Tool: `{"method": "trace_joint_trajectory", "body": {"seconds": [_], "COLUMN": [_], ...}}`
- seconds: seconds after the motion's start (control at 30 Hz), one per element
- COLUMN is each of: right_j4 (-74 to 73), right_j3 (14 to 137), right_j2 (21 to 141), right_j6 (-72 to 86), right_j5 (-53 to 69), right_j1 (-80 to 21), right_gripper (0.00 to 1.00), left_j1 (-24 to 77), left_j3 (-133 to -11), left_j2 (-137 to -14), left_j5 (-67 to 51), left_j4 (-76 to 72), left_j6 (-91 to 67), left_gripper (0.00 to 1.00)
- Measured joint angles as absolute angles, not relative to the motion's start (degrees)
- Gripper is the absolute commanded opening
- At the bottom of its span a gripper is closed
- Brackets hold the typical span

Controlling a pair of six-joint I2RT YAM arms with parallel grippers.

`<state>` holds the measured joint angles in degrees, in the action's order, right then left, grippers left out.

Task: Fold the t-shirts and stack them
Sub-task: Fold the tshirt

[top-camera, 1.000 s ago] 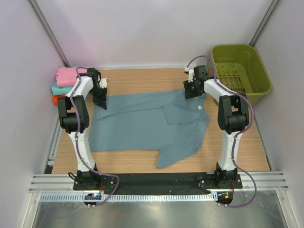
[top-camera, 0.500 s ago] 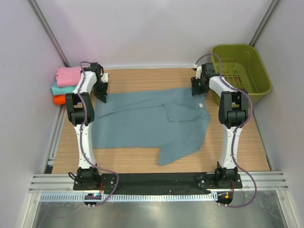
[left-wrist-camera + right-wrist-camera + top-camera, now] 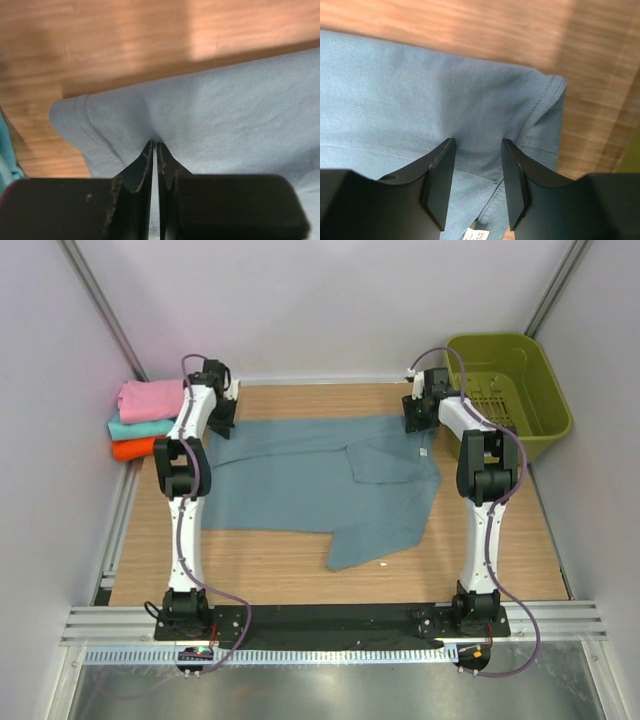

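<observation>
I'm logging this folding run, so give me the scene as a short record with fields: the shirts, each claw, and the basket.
shirt in work: slate blue-grey t-shirt, spread flat on the table
left claw: shut, pressing on the cloth near the shirt's far left corner
right claw: open, fingers astride the cloth near the shirt's far right corner
folded stack: pink t-shirt on top, teal t-shirt under it, orange t-shirt lowest, at the table's left edge
basket: olive-green basket, far right corner, beside the right arm
</observation>
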<state>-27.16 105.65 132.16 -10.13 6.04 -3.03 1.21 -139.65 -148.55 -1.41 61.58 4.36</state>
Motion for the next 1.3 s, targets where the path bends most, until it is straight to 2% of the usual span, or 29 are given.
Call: {"method": "trace_joint_trajectory", "body": {"seconds": [0.1, 0.2, 0.27, 0.33, 0.4, 0.57, 0.63, 0.77, 0.97, 1.3], "right_j4": [-26.9, -26.8, -26.8, -26.6, -26.8, -27.2, -27.4, -30.8, -39.3, -42.5], "right_j3": [107.3, 107.8, 107.8, 107.0, 104.3, 92.3, 86.5, 75.1, 63.0, 53.1], "right_j2": [133.2, 133.4, 132.9, 131.0, 126.5, 105.1, 95.5, 81.6, 78.2, 69.0], "right_j6": [-10.4, -10.8, -11.1, -11.4, -11.4, -10.7, -12.5, -21.5, -29.6, -36.3], "right_j5": [5.4, 5.0, 4.8, 4.1, 3.6, 5.8, 7.7, 11.2, 15.9, 18.8], "right_j1": [-2.9, -2.8, -2.8, -2.8, -2.7, -2.6, -3.1, -8.7, -16.6, -32.1], "right_gripper": [0.49, 0.52, 0.53, 0.55, 0.55, 0.54, 0.52, 0.5, 0.49, 0.47], "left_j1": [2.0, 2.6, 2.6, 2.6, 2.5, 2.6, 2.9, 3.7, 4.9, 4.9], "left_j3": [-141.4, -141.8, -141.2, -137.8, -131.5, -115.7, -111.5, -97.3, -79.2, -76.1], "left_j2": [-149.6, -149.7, -148.7, -145.2, -138.4, -114.8, -107.5, -97.5, -96.9, -98.3], "left_j5": [0.5, 1.7, 1.8, 1.6, 0.8, -3.7, -5.5, -9.1, -9.2, -7.6], "left_j4": [60.1, 59.0, 58.8, 57.9, 56.6, 53.7, 53.6, 53.0, 58.0, 60.4], "left_j6": [5.0, 5.1, 4.8, 4.4, 3.6, 3.9, 4.8, 8.1, 11.5, 10.7], "left_gripper": [0.07, 0.25, 0.46, 0.62, 0.66, 0.61, 0.56, 0.55, 0.55, 0.5]}}
